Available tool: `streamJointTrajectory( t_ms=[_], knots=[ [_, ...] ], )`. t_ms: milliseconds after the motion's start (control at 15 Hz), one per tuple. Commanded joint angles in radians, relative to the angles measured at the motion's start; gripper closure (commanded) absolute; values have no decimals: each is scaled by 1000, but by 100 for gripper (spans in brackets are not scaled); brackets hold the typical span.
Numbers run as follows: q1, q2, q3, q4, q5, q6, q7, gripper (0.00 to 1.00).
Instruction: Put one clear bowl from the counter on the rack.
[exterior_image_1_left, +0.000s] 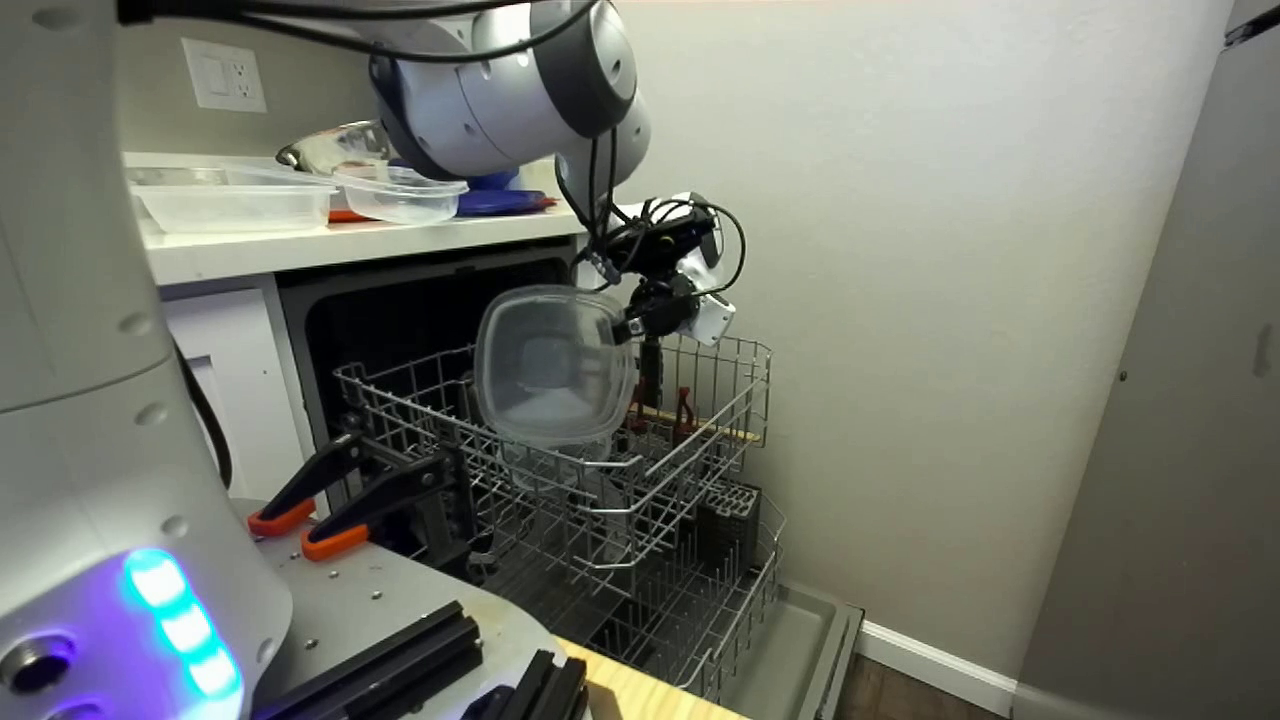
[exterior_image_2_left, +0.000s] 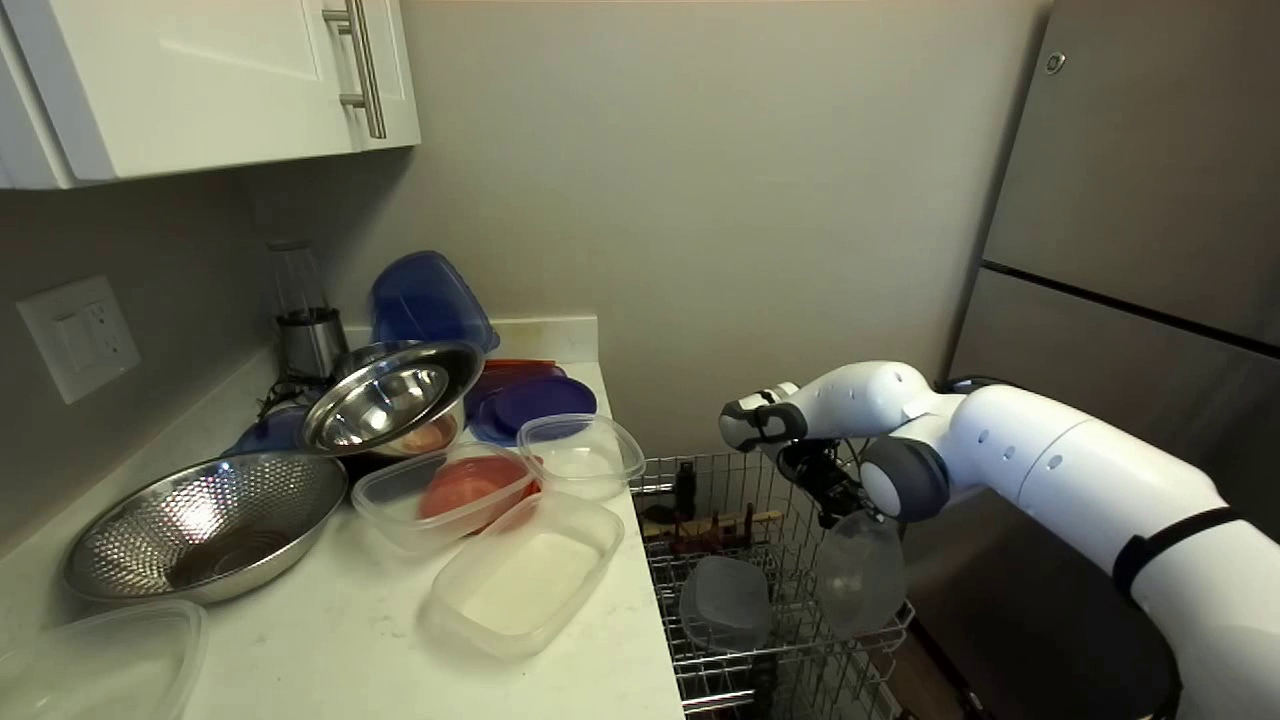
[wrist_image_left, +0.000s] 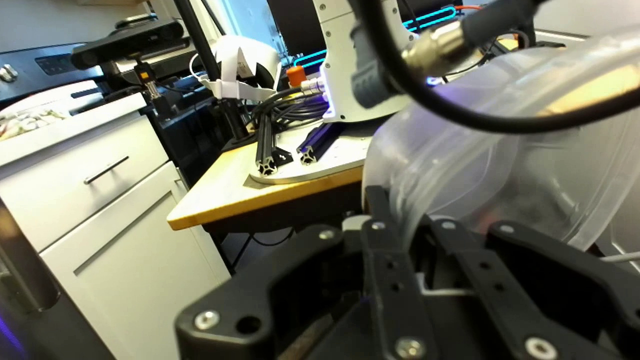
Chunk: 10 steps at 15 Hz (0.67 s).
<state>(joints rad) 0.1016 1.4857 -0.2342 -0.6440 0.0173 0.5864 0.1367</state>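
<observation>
The clear bowl (exterior_image_1_left: 555, 365) hangs from my gripper (exterior_image_1_left: 622, 330), tilted on its side above the upper rack (exterior_image_1_left: 612, 511). It also shows in an exterior view (exterior_image_2_left: 862, 580), below the gripper (exterior_image_2_left: 838, 510). In the wrist view the bowl's rim (wrist_image_left: 465, 195) passes between the two fingers (wrist_image_left: 402, 215), which are closed on it. A second clear bowl (exterior_image_2_left: 725, 605) sits inside the rack, partly behind wires. Other clear containers stand on the counter (exterior_image_2_left: 330, 640), among them a round one (exterior_image_2_left: 580, 455) and a rectangular one (exterior_image_2_left: 530, 570).
The wall stands behind the rack, and a fridge (exterior_image_2_left: 1130, 320) is at the side. A steel colander (exterior_image_2_left: 210, 530), steel bowls (exterior_image_2_left: 390, 400) and blue lids (exterior_image_2_left: 545, 400) are on the counter. The rack holds red-handled items (exterior_image_1_left: 684, 410). Orange-tipped clamps (exterior_image_1_left: 340, 540) stick up near the base.
</observation>
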Motion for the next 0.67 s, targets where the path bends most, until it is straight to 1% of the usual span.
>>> streamJointTrajectory(
  t_ms=[0, 133, 333, 600],
  knots=[
    [-64, 1, 91, 10, 25, 61, 115, 98],
    [-82, 0, 115, 17, 32, 96, 135, 98],
    [-95, 0, 132, 27, 35, 119, 161, 98],
    [-120, -1, 160, 118, 51, 111, 135, 98]
  ],
)
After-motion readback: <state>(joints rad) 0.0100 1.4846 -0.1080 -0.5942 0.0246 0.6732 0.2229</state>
